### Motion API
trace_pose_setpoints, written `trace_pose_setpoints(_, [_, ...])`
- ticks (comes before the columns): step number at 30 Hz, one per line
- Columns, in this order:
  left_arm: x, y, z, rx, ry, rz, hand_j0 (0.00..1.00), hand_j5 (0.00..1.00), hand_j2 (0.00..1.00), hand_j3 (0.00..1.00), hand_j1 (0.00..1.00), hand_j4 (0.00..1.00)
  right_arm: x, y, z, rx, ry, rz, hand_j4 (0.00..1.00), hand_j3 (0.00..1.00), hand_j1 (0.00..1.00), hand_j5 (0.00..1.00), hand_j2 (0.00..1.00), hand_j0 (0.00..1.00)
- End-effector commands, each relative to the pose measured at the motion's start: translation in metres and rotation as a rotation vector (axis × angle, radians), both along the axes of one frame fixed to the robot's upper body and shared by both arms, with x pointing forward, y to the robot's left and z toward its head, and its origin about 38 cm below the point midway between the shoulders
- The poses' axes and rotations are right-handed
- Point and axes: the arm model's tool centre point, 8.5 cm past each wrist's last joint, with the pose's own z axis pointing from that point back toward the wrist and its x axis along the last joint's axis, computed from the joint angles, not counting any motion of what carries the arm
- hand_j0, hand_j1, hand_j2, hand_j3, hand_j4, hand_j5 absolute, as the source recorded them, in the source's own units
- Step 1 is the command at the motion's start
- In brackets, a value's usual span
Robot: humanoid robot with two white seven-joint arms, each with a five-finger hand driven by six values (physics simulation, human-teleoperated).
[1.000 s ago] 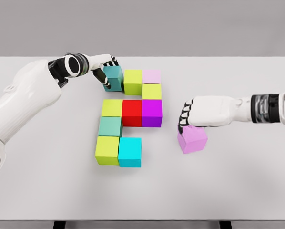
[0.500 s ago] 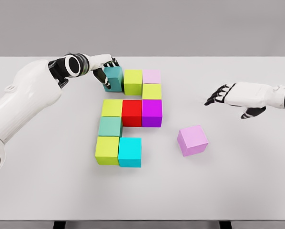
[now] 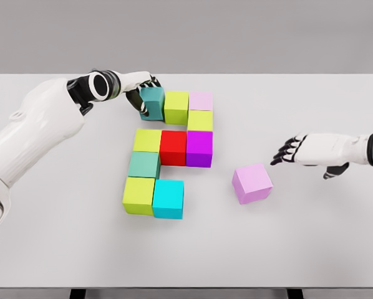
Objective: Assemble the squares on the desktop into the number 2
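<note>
Coloured cubes form a partial figure on the white table (image 3: 74,249). The top row reads teal cube (image 3: 153,102), lime cube (image 3: 176,106), pale pink cube (image 3: 201,101). Below come a lime cube (image 3: 199,120), then a yellow-green (image 3: 147,141), red (image 3: 173,147) and purple cube (image 3: 199,147) row, then a green-teal cube (image 3: 143,165), a lime cube (image 3: 139,195) and a cyan cube (image 3: 168,198). A loose pink cube (image 3: 252,182) lies tilted to the right. My left hand (image 3: 140,90) is curled around the teal cube. My right hand (image 3: 289,151) hovers open, right of the pink cube.
The table's far edge runs just behind the top row of cubes. My left forearm (image 3: 43,118) crosses the table's left part. Dark table legs (image 3: 77,293) show under the near edge.
My right hand let go of the pink cube, pulled away to the right, then came back down a little toward it. The left hand nudged the teal cube slightly right.
</note>
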Motion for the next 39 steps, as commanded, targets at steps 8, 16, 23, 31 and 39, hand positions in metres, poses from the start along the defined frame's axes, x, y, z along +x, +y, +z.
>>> trace_pose_setpoints(8, [0.0,0.0,0.001,-0.003,-0.003,-0.001,1.0,1.0,1.0,1.0,1.0,1.0,-0.028,0.043,-0.003,0.004,0.002,0.157,1.0,1.0,1.0,1.0,1.0,1.0])
trace_pose_setpoints(16, [0.003,0.034,0.008,-0.002,-0.042,-0.019,1.0,1.0,1.0,1.0,1.0,1.0,-0.037,0.06,0.001,0.02,-0.006,0.216,1.0,1.0,1.0,1.0,1.0,1.0])
trace_pose_setpoints(23, [-0.053,0.157,0.064,-0.069,-0.193,-0.238,1.0,1.0,1.0,1.0,1.0,1.0,-0.015,0.046,0.011,0.018,-0.03,0.151,1.0,1.0,1.0,1.0,1.0,1.0])
trace_pose_setpoints(31, [-0.12,0.116,0.08,-0.175,-0.327,-0.779,1.0,1.0,1.0,1.0,1.0,1.0,-0.019,0.029,0.007,-0.025,-0.013,0.127,1.0,1.0,1.0,1.0,1.0,1.0])
trace_pose_setpoints(39, [-0.121,0.12,0.071,-0.176,-0.308,-0.764,1.0,1.0,1.0,1.0,1.0,1.0,-0.043,0.009,0.018,-0.018,0.033,0.115,1.0,1.0,1.0,1.0,1.0,1.0])
